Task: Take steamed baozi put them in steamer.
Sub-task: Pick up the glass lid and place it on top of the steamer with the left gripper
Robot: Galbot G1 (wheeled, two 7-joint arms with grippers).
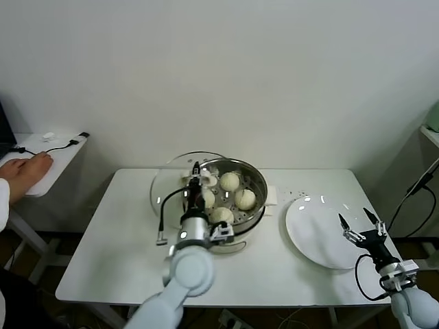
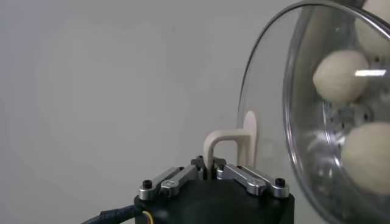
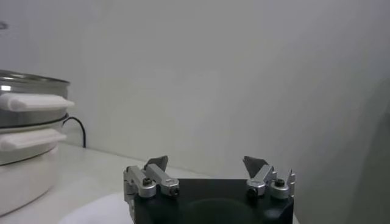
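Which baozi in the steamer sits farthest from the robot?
The baozi at the back of the steamer, nearest the wall. The others lie closer to the robot, toward the left gripper holding the glass lid.

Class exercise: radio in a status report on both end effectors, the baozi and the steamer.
Left end effector shut on glass lid handle, lid tilted beside steamer. Right end effector open over empty plate. Five baozi in steamer.

Left gripper (image 2: 211,172): black housing showing silver screwed finger links. Right gripper (image 3: 207,170): matching black body, black cable trailing behind it.
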